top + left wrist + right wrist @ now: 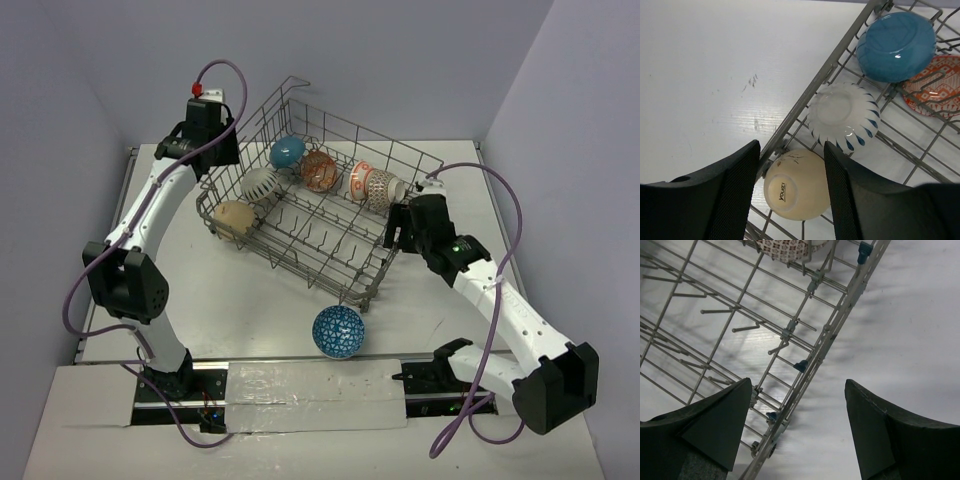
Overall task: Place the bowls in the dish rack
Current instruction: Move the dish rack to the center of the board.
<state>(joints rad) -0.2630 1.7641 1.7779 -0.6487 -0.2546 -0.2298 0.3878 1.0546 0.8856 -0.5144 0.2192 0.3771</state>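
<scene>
Fingers (735,190) of the left gripper (791,160) are spread and hold nothing; the right gripper (797,390) is spread wide too, empty; the dish rack (300,225) is grey wire with upright tines, askew mid-table, with bowls inside; both arms reach forward, wrists angled down; the left fingers frame the cream bowl (797,185) in the rack's left corner; the right ones straddle its right rim; a blue patterned bowl (338,331) sits near its front corner

White tabletop, lilac walls

A flat white tabletop (250,305) sits between plain lilac walls (400,60). At six o'clock in the overhead view, a crinkled translucent plastic sheet (315,382) covers a black metal rail (300,407). Small grey scuff marks (751,81) show at ten o'clock in the left wrist view.
</scene>
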